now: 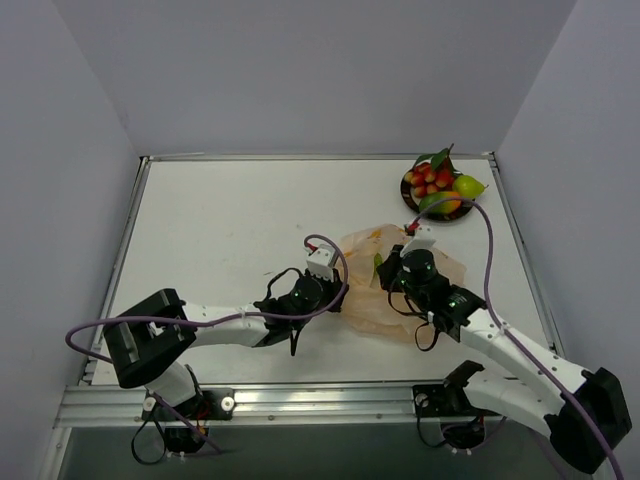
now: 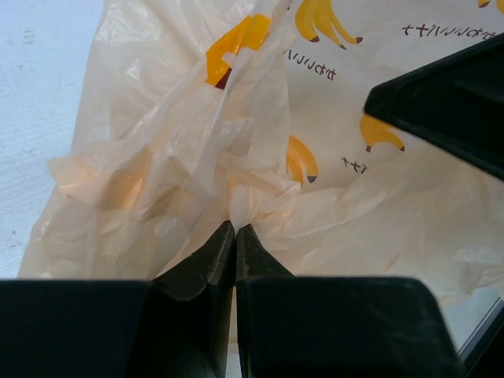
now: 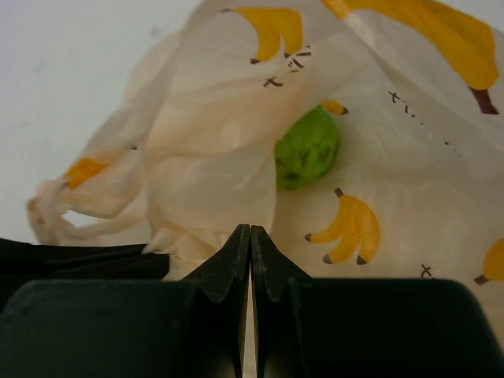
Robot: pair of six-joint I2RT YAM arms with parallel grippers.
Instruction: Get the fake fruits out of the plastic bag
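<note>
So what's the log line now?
left end effector: shut on peach plastic bag; right end effector: shut on nothing, over bag; green plastic fruit: inside bag

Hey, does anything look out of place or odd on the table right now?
One green fruit is still lying inside the plastic bag, while the other fake fruits are piled on the plate. The left gripper pinches the bag's film; the right gripper is shut, empty, above it. No spill or tear shows.

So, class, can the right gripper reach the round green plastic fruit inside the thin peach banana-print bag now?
Probably yes: the right gripper is shut but empty and free to move, though the green fruit lies beyond, partly under a fold.
</note>
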